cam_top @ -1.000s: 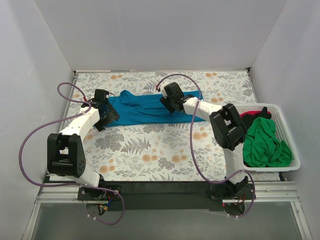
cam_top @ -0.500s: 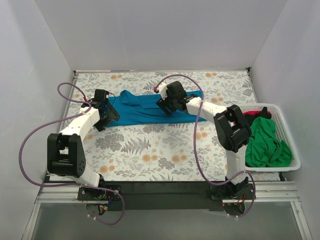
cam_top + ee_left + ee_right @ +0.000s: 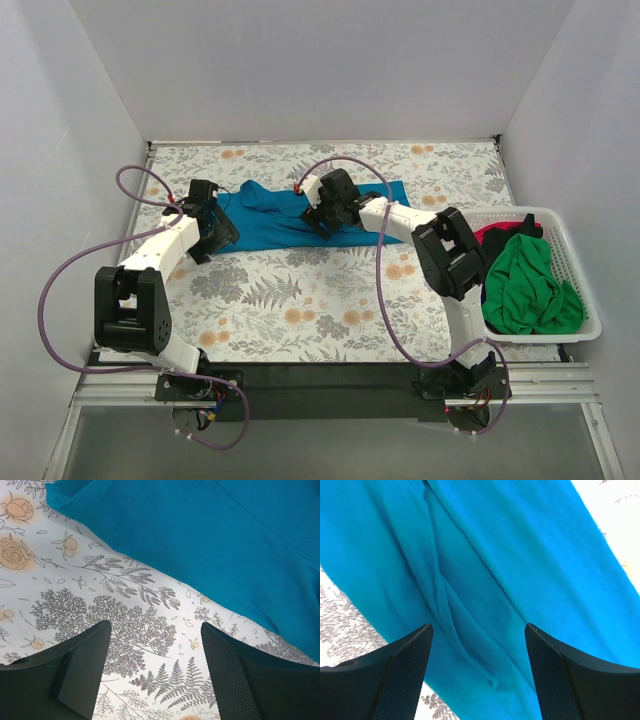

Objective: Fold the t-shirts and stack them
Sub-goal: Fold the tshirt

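Top external view: the main change of the last second is in the right arm. Its right claw (image 3: pixel 320 220) has slid toward 9 o'clock along the teal shirt (image 3: pixel 270 220), from the shirt's 3 o'clock half to about its middle. The shirt itself has not shifted; it lies as a long band across the 12 o'clock part of the tabletop (image 3: pixel 300 300).

From the right wrist, the fingers stand apart just above the cloth with nothing pinched between them. Below them a lengthwise crease and soft ridges run through the fabric.

The left claw (image 3: pixel 222 232) has not moved. It hangs at the shirt's 9 o'clock end, fingers apart and empty. From its wrist view they sit over bare printed tabletop, with the shirt's hem just beyond the tips.

This looks like repositioning rather than folding. The right arm appears to have let the cloth lie and gone in search of a fresh hold nearer the centre, probably for the next crosswise fold. The band seems narrowed lengthwise already, but it is not yet a compact packet.

A green shirt (image 3: pixel 525 285) and a red shirt (image 3: pixel 497 232) wait in the basket (image 3: pixel 590 325) at 3 o'clock. Most of the task therefore remains.
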